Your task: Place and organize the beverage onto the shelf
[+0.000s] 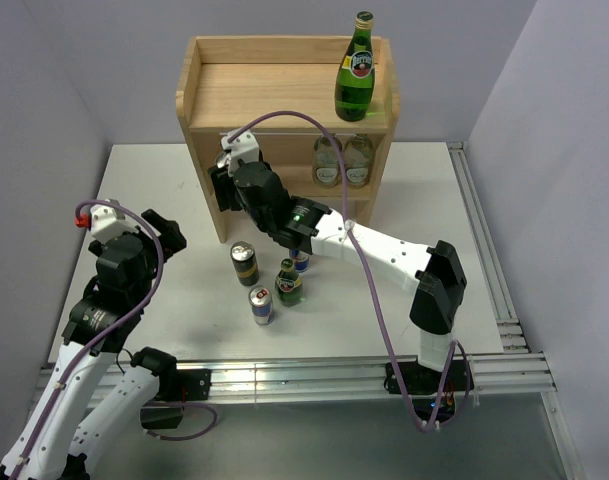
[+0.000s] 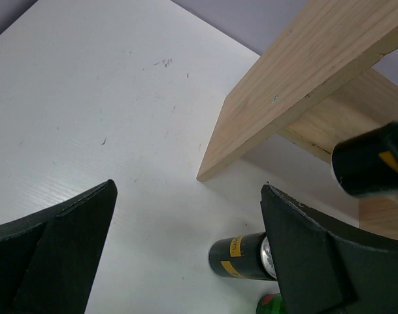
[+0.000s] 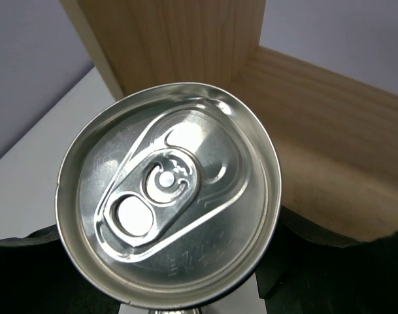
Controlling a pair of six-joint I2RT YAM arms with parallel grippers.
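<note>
Can clamped in our right tool at shelf, twelve o'clock; next we should set it down. Left tool apart.

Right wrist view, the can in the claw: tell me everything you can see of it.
The can shows only its top: bare silver metal, a round raised rim, the pull tab lying flat, the mouth sealed. It faces the camera end-on, so its body is hidden. The right claw is shut on it, with black fingers at both sides. The wooden shelf stands close behind; whether they touch cannot be told.
</note>
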